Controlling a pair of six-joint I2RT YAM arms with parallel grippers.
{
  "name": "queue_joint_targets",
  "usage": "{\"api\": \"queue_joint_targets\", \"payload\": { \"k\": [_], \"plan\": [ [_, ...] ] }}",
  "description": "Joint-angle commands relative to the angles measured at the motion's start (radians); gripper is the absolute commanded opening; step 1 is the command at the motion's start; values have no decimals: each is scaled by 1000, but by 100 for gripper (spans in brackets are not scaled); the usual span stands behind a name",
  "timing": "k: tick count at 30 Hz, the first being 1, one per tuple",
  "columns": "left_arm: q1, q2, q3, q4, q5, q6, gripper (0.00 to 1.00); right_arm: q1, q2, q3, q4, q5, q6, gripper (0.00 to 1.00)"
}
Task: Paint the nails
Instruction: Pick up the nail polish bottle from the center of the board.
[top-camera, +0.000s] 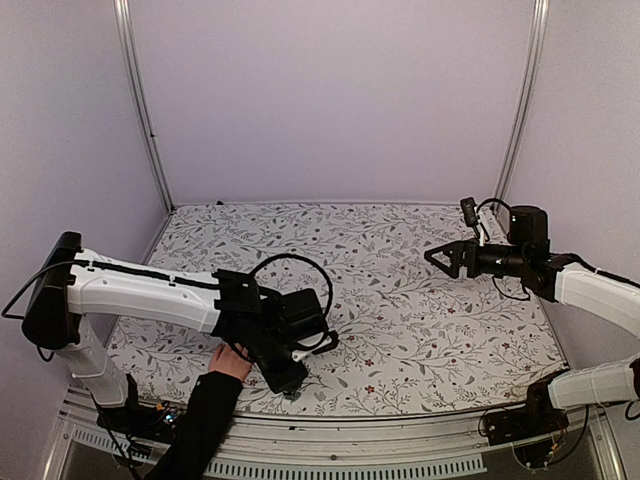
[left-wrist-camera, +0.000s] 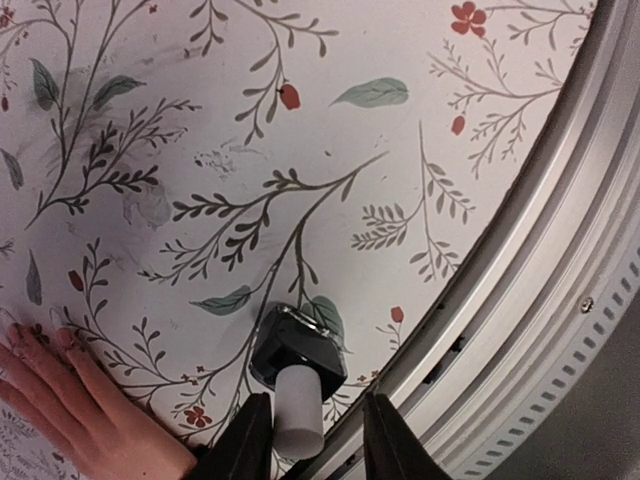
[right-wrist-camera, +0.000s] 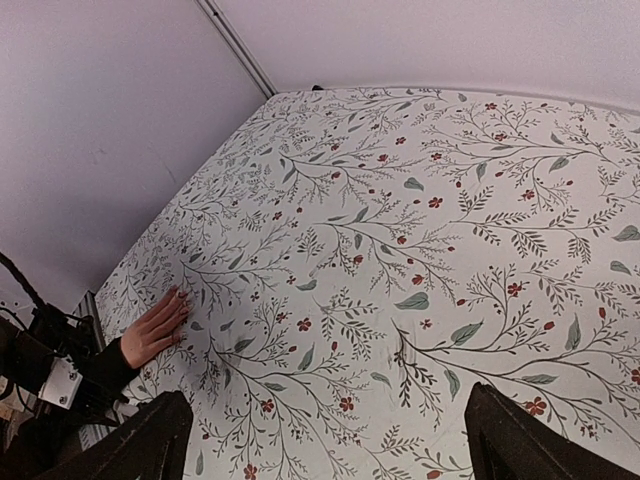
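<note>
A light-skinned hand (top-camera: 230, 362) in a black sleeve lies flat at the table's near edge, its fingers under my left arm. In the right wrist view the hand (right-wrist-camera: 155, 330) shows pinkish fingertips (right-wrist-camera: 181, 296). In the left wrist view its fingers (left-wrist-camera: 70, 395) lie at the lower left. A small dark bottle (left-wrist-camera: 298, 345) with a white cap (left-wrist-camera: 298, 408) stands just right of them. My left gripper (left-wrist-camera: 315, 410) is open and straddles the cap: the left finger touches it, the right finger stands apart. My right gripper (top-camera: 440, 256) is open and empty, raised at the right.
The metal front rail (left-wrist-camera: 520, 290) of the table runs close to the right of the bottle. A black cable loop (top-camera: 290, 262) arches over my left wrist. The floral tablecloth (right-wrist-camera: 420, 200) covers the table. White walls enclose the sides and back.
</note>
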Motion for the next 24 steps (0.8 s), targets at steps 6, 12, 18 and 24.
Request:
{"api": "queue_joint_targets", "payload": {
  "k": [6, 12, 18, 24],
  "plan": [
    [-13, 11, -24, -8, 7, 17, 33, 8, 18, 15, 5, 10, -9, 99],
    [-12, 12, -30, -11, -2, 18, 29, 8, 25, 16, 5, 10, -10, 99],
    [-13, 6, -30, -19, -6, 21, 18, 7, 20, 17, 4, 5, -10, 99],
    [-12, -11, -25, -36, -43, 62, 0, 8, 7, 11, 28, -37, -7, 99]
  ]
}}
